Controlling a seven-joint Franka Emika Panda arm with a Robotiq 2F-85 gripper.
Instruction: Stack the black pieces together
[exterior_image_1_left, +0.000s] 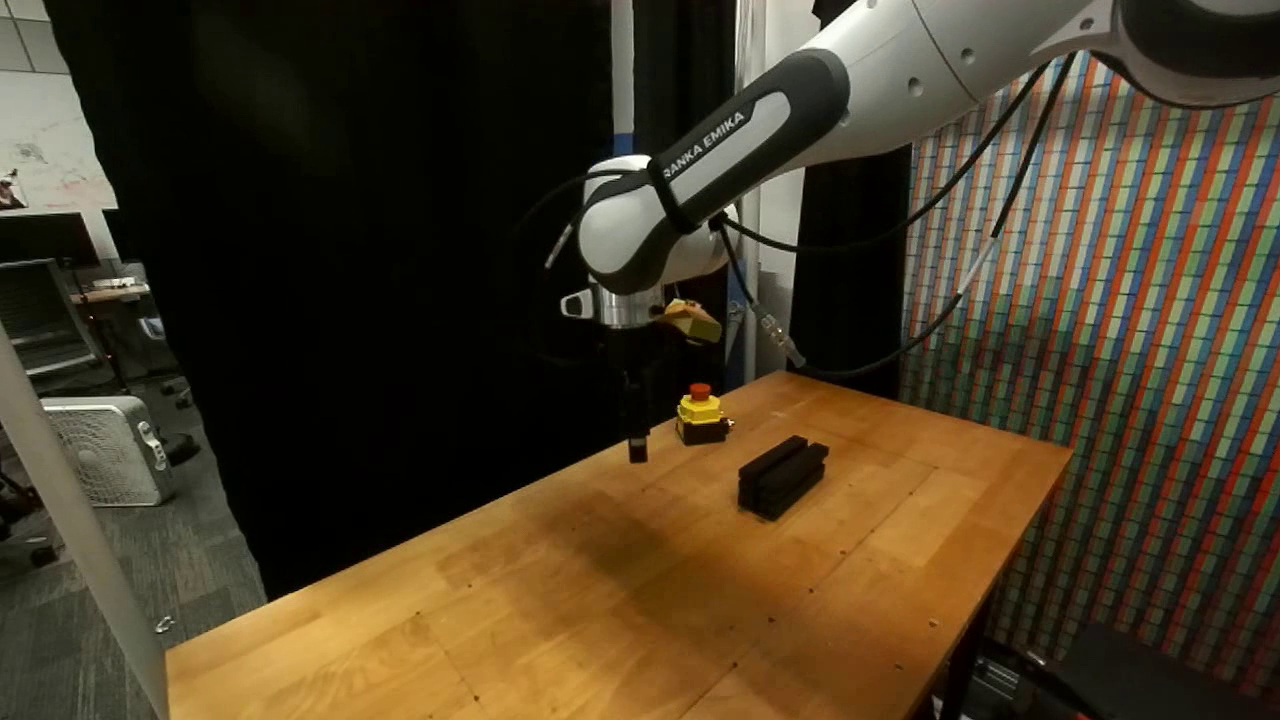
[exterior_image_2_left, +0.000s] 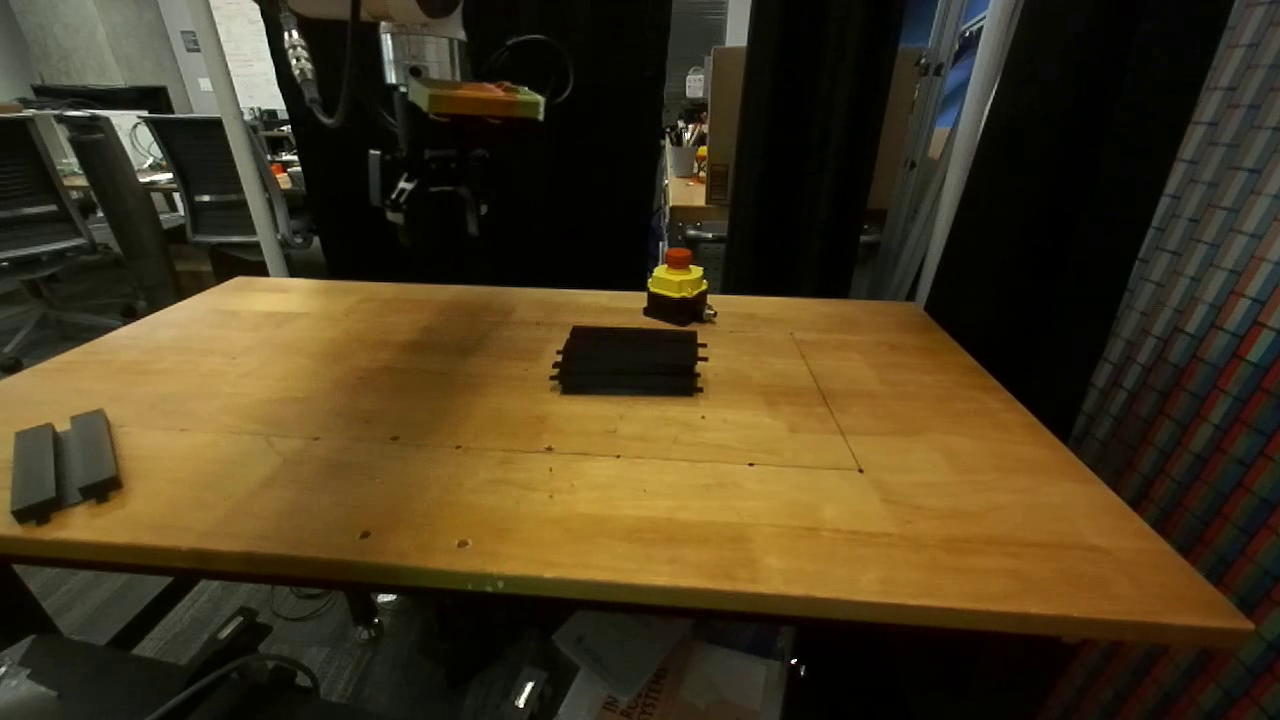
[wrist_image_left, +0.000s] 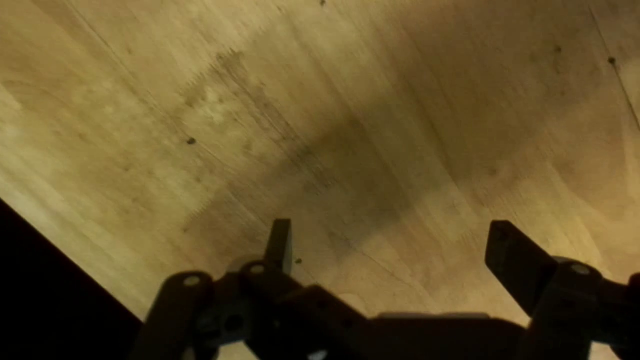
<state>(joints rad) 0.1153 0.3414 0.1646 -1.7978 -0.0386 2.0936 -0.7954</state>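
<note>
Bars (exterior_image_2_left: 630, 350) of matte black, flat and rectangular, sit packed into a compact, grooved block on the honey-brown wooden table (exterior_image_2_left: 600, 520), to the right of the black two-fingered gripper (wrist_image_left: 389, 227) in both exterior views and well apart from it. I can see small tabs jutting from their ends, and streaky grain and little dark holes in the wood. The gripper hangs above the table, its fingers (wrist_image_left: 515, 260) spread wide over bare wood.
</note>
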